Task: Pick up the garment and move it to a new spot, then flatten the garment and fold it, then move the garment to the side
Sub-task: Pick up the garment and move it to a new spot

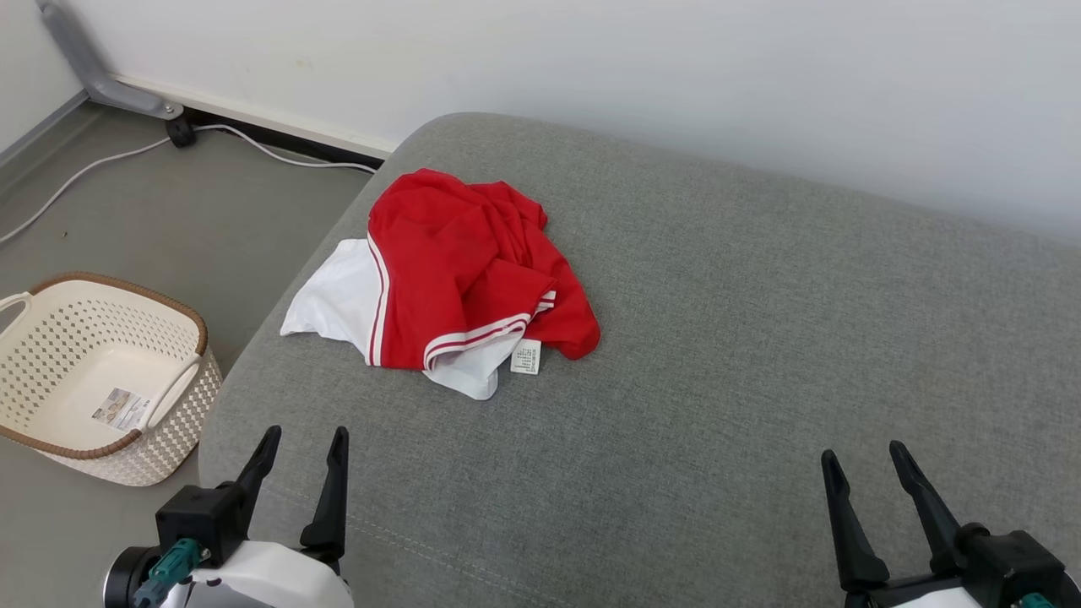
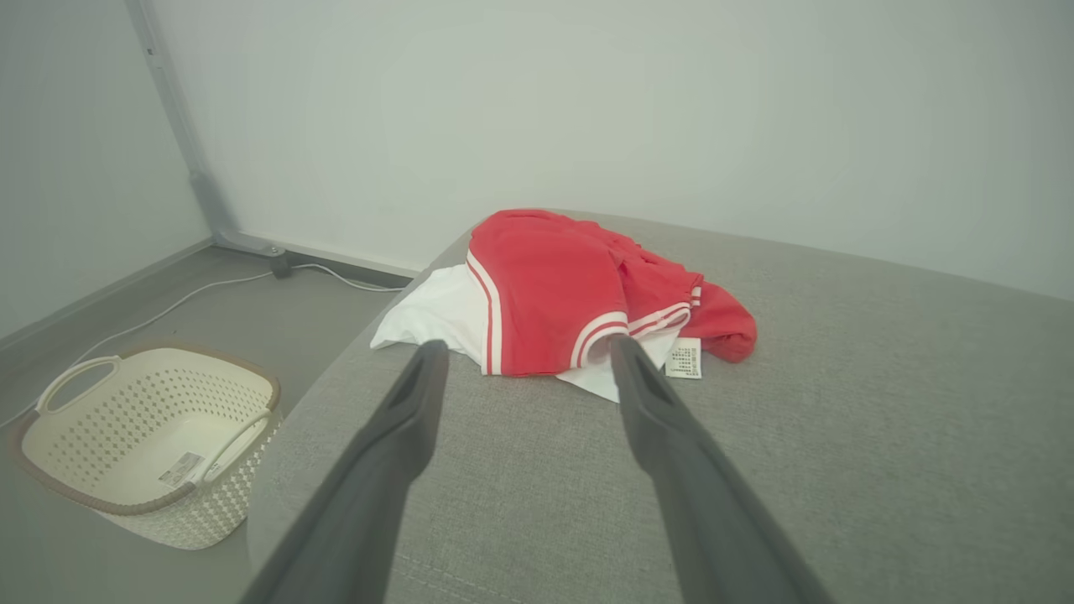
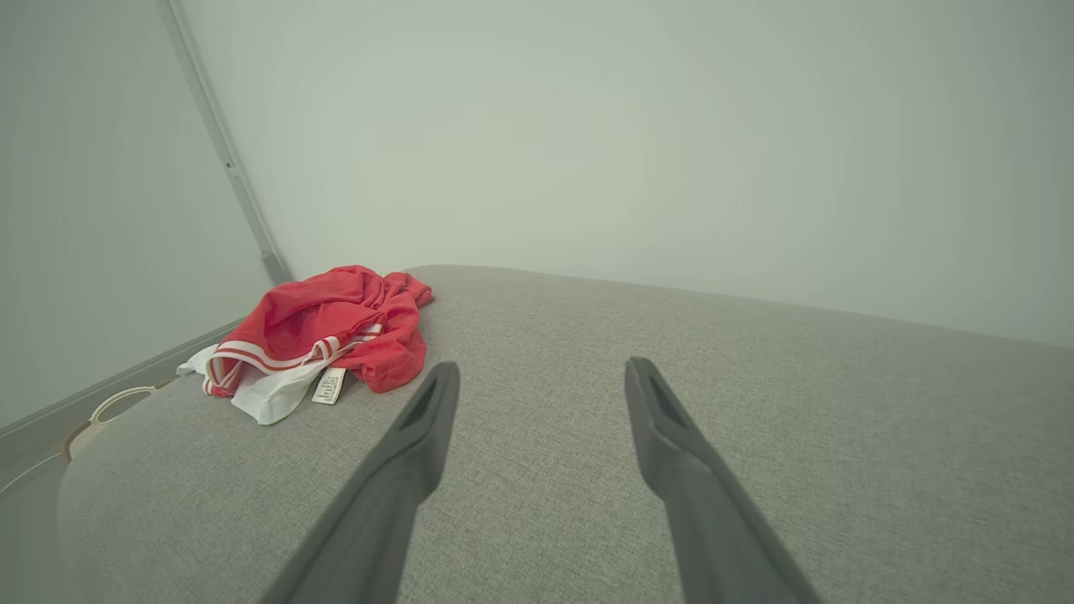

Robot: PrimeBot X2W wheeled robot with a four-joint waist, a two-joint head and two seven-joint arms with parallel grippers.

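Jaws wide, empty, on left gripper (image 1: 306, 432) and right gripper (image 1: 862, 452); best pinch the crumpled garment (image 1: 456, 270), left of centre, by a thick fold.

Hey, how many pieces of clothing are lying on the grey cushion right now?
1: a crumpled red-and-white garment near the far left edge of the grey cushion. Its folds could hide a second piece.

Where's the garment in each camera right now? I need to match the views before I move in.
Head view: garment left of centre, in the upper half.
Left wrist view: garment near the middle.
Right wrist view: garment at middle left.
Shared landmark: the white label on its near edge, also in the left wrist view and the right wrist view.
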